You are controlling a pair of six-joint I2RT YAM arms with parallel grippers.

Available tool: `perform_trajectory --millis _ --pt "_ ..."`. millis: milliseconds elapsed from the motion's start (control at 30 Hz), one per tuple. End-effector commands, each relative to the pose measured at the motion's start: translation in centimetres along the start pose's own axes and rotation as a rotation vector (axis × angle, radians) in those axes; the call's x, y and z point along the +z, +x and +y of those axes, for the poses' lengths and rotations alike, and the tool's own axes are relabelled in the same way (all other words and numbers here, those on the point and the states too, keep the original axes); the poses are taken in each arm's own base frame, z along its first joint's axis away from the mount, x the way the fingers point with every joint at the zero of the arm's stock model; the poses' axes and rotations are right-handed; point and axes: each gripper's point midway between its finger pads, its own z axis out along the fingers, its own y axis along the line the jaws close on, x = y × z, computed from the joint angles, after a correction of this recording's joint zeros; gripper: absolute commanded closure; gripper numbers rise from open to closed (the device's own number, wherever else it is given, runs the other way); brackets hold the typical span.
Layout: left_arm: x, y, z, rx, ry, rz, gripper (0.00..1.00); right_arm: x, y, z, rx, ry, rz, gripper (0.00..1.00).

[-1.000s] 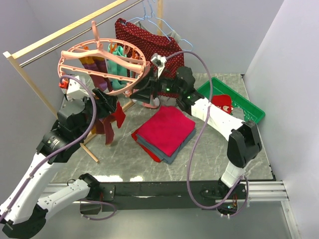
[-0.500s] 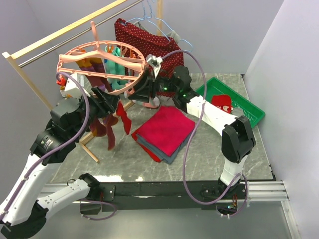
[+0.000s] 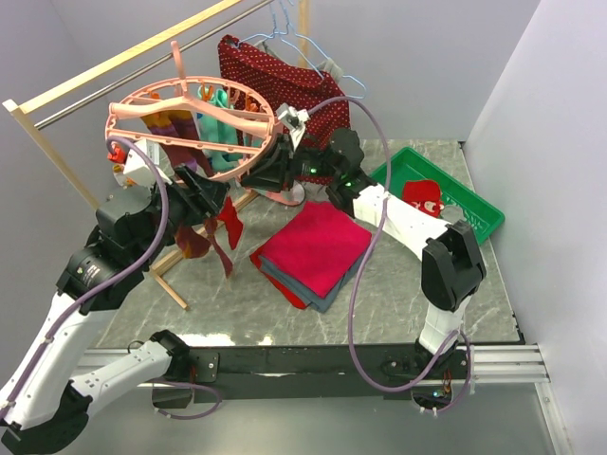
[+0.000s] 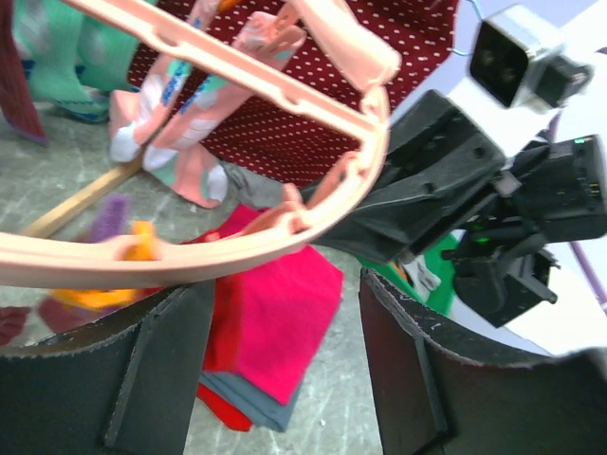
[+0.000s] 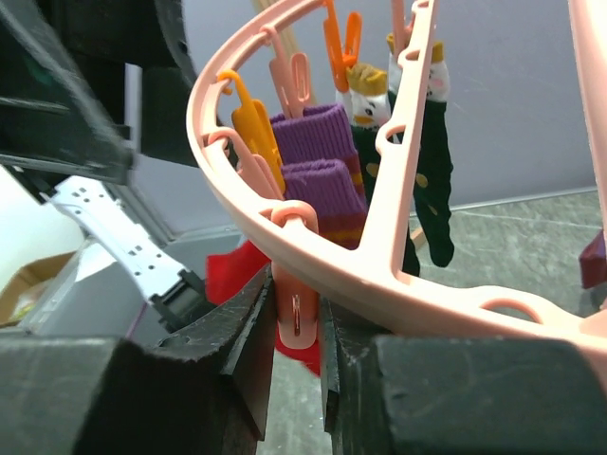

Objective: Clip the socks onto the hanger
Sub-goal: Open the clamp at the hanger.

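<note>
the hanger (image 5: 398, 284) has a clip (image 5: 296, 311) clamped in right gripper (image 3: 259, 177), left gripper (image 4: 285, 303) apart, cloth stack (image 3: 318, 248) below.

i see the hanger (image 5: 365, 273) as smooth pink plastic, the socks (image 5: 318, 152) as soft ribbed knit, my desk (image 3: 398, 303) as grey marbled, faintly glossy.

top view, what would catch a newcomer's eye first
The big pink hanger hangs tilted at upper left, socks dangling under it. At its rim the right gripper pinches a pink clip in its jaws; a bright red cloth stack lies mid-table.
</note>
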Motion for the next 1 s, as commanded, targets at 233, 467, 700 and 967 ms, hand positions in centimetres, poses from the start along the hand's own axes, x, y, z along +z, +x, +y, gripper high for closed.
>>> perform_trajectory --millis 233,467,700,967 --pt "-0.2 -1.8 -3.8 -0.058 0.113 0.004 0.33 1.4 -1.5 2.4 -0.155 0.109 0.002 0.91" --pt "1.2 -1.1 -2.2 -0.032 0.038 -0.010 0.36 1.6 -1.4 3.4 -0.185 0.116 0.015 0.84" --pt "2.2 -1.3 -1.4 -0.012 -0.004 -0.053 0.40 1.6 -0.5 3.9 -0.161 0.095 0.018 0.76" --pt "3.7 -0.9 -0.7 -0.005 -0.033 -0.080 0.56 1.8 -0.5 4.4 -0.160 0.074 0.016 0.73"
